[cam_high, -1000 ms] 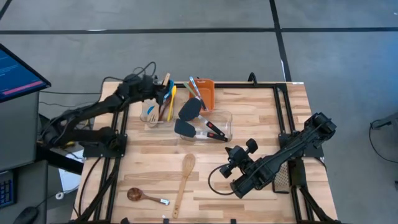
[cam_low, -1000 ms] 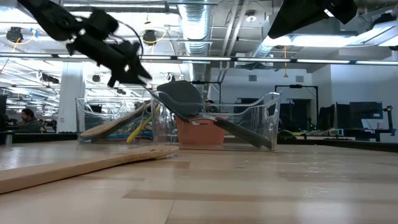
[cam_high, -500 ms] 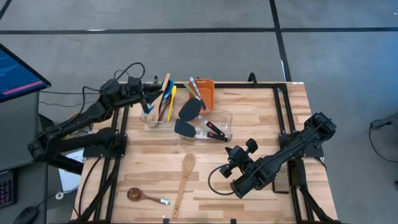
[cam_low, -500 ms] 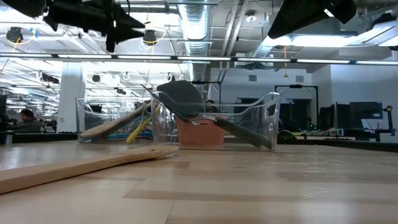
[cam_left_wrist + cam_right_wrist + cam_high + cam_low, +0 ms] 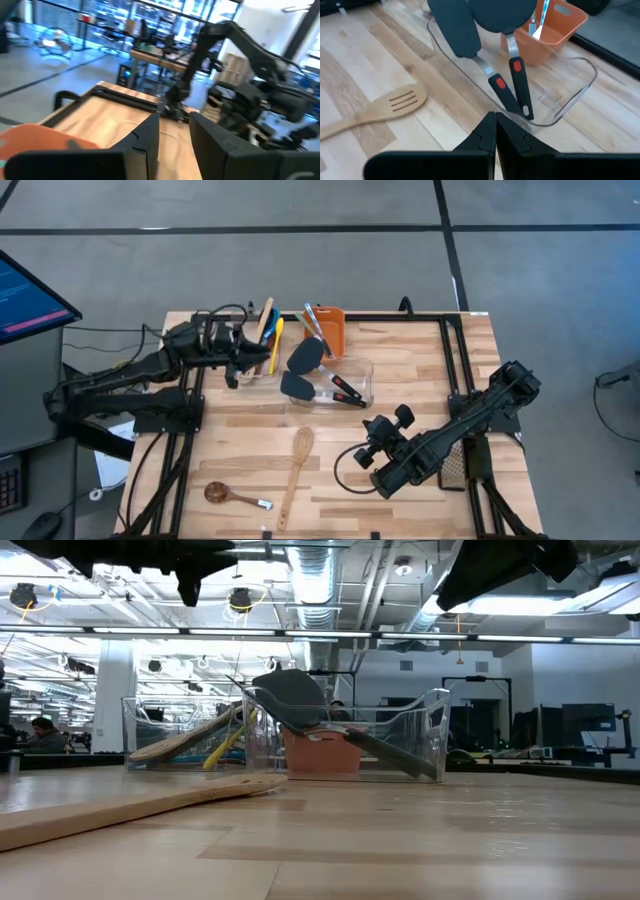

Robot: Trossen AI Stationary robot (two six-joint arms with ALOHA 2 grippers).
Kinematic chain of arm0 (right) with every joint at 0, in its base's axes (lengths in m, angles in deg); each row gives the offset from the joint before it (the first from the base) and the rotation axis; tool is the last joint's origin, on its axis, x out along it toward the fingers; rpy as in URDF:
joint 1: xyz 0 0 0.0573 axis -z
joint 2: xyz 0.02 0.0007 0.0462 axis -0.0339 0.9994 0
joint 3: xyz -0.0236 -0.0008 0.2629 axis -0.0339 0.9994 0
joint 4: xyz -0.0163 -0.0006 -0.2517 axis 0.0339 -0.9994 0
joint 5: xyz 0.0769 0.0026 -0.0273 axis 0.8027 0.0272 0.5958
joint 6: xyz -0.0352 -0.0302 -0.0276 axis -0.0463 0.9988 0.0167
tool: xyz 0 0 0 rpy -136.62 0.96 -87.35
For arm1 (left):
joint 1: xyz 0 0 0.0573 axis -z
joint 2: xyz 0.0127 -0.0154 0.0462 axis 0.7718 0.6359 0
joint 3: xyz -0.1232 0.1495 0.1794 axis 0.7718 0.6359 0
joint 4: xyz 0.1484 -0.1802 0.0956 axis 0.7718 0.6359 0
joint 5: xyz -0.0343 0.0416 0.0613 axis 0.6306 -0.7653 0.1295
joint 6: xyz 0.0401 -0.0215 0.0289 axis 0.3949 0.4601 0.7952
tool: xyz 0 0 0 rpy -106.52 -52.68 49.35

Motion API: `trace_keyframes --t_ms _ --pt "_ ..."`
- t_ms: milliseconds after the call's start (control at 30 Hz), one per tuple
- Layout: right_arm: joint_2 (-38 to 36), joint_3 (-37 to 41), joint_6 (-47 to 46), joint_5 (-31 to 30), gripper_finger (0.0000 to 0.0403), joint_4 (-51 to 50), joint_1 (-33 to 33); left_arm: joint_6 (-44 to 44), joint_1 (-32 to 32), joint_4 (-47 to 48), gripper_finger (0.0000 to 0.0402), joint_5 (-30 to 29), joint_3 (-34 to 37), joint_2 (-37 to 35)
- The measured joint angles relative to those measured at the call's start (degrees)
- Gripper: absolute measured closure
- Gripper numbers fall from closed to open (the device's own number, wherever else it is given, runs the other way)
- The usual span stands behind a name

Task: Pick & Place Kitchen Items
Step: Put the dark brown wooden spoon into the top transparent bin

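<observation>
My left gripper (image 5: 243,352) hovers open and level by the small clear tub (image 5: 255,368); nothing lies between its fingers (image 5: 147,142). In that tub a wooden spoon (image 5: 265,315), a blue utensil and a yellow spoon (image 5: 275,340) lean on the rim. Two black turners (image 5: 305,370) with red-marked handles (image 5: 517,85) lie in the larger clear tub (image 5: 355,385). A wooden slotted spatula (image 5: 297,470) and a small brown spoon (image 5: 222,494) lie flat on the table. My right gripper (image 5: 372,432) hangs shut above the table, between the spatula and the larger tub.
An orange bin (image 5: 328,330) holding a few utensils stands behind the larger tub at the far edge. Black frame rails (image 5: 455,360) run along the table's sides. Bare wood (image 5: 420,370) lies to the right of the tubs.
My left gripper has moved toward the table's near edge and upward, tipping from slanting down to level. The utensils in the tub stay where they were.
</observation>
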Motion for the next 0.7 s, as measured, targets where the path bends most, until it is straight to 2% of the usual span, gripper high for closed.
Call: trace_keyframes --t_ms 500,700 --pt "0.00 0.00 -0.06 0.23 0.0403 0.72 0.00 0.20 14.90 0.78 0.0343 -0.07 1.48 -0.02" --pt "0.00 0.02 0.02 0.23 0.0403 1.10 0.00 -0.15 20.52 2.00 0.0363 4.58 4.89 -0.07"
